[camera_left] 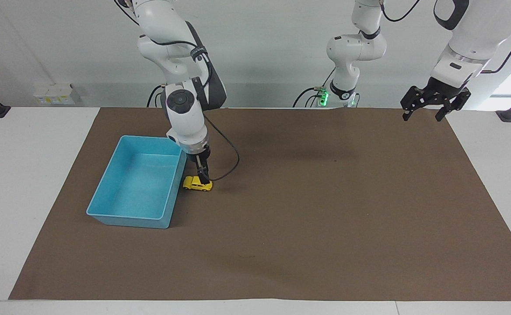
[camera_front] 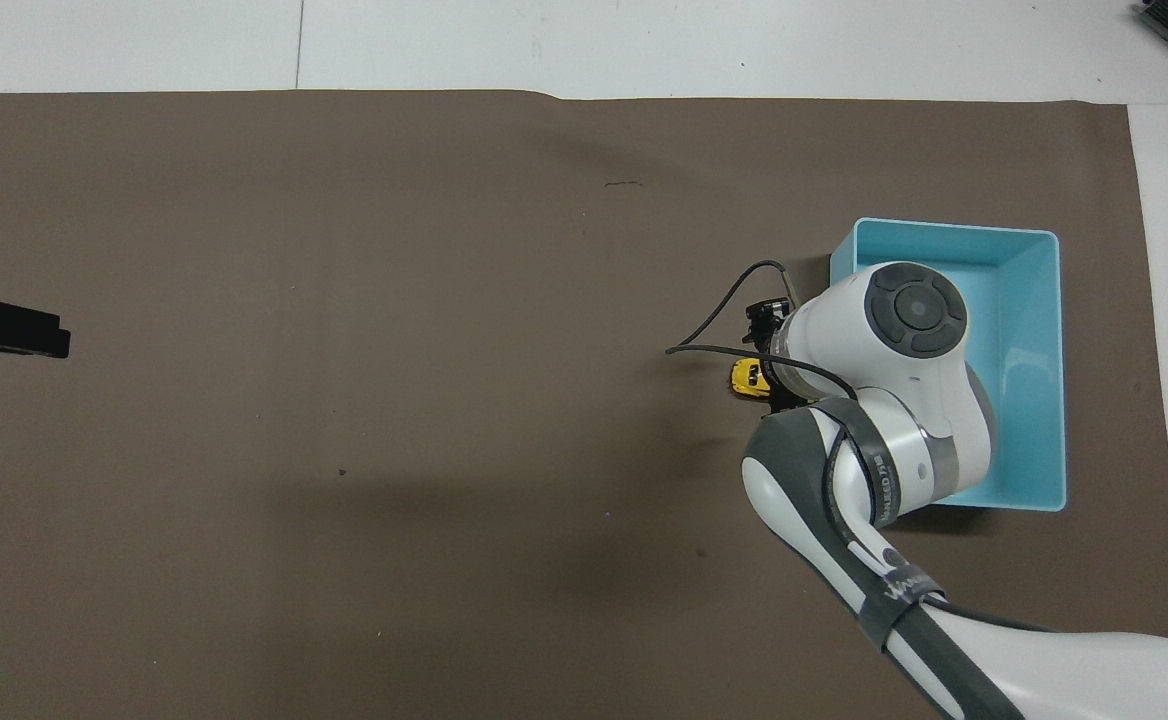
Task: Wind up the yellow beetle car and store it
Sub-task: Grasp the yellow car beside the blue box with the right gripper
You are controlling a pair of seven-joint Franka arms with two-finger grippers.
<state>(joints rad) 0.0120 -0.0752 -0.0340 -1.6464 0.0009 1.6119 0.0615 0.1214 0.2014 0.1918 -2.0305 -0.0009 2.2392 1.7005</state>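
Note:
The yellow beetle car [camera_left: 195,185] stands on the brown mat beside the blue bin [camera_left: 128,221], on the bin's side toward the left arm's end. My right gripper [camera_left: 204,178] points straight down onto the car, its tips at the car's roof, and looks open around it. In the overhead view the right wrist covers most of the car [camera_front: 744,378] and part of the bin [camera_front: 1029,300]. My left gripper [camera_left: 422,114] hangs open and empty, raised over the mat's edge at the left arm's end [camera_front: 44,342].
The brown mat [camera_left: 325,218] covers most of the white table. A black cable [camera_left: 231,162] loops off the right wrist, just above the mat beside the car. The bin holds nothing.

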